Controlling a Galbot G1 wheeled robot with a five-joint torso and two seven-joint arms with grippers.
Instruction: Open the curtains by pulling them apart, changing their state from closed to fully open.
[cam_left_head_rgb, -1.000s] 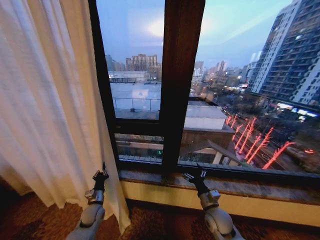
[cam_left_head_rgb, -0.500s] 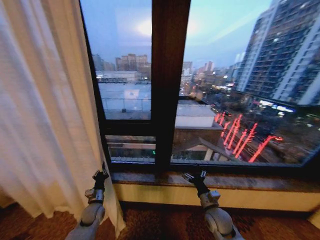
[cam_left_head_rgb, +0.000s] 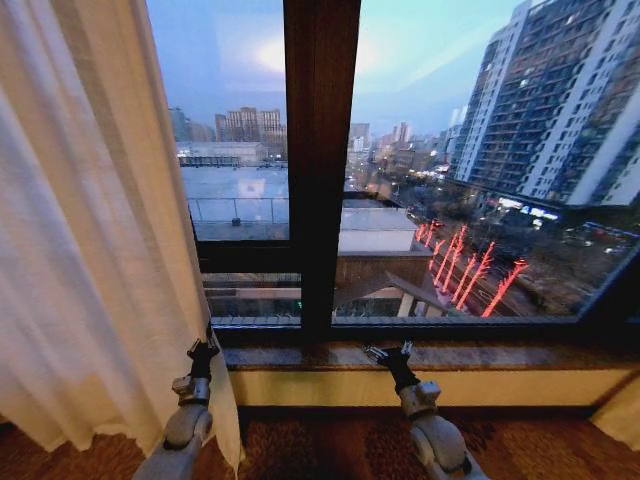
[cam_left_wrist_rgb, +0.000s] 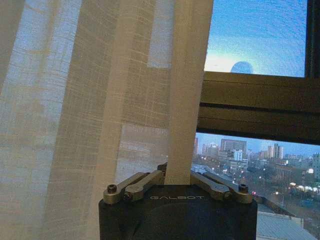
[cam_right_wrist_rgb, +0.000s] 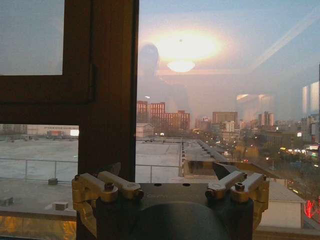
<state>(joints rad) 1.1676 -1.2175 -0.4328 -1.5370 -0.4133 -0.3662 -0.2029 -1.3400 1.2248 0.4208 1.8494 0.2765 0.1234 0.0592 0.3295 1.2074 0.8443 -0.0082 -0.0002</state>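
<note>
One sheer white-cream curtain (cam_left_head_rgb: 90, 250) hangs in pleats down the left side of the window, and its free edge ends beside my left gripper (cam_left_head_rgb: 202, 350). In the left wrist view the curtain (cam_left_wrist_rgb: 90, 100) covers most of the glass. Its denser edge band runs down between the folded-in fingers of the left gripper (cam_left_wrist_rgb: 177, 181), which is shut on it. My right gripper (cam_left_head_rgb: 390, 352) is held up in front of the stone sill, right of the window post. It is open with nothing in it, and the right wrist view shows this gripper (cam_right_wrist_rgb: 167, 175) with its fingers spread.
A dark wooden window post (cam_left_head_rgb: 320, 160) stands between the two arms. The stone sill (cam_left_head_rgb: 480, 356) runs along under the glass, with a cream wall strip below it. Patterned carpet (cam_left_head_rgb: 320, 445) lies under the arms. City buildings show through the glass.
The whole head picture has shifted left, so the camera has moved. Both arms keep their places in the picture, and the curtain edge stays at the left gripper.
</note>
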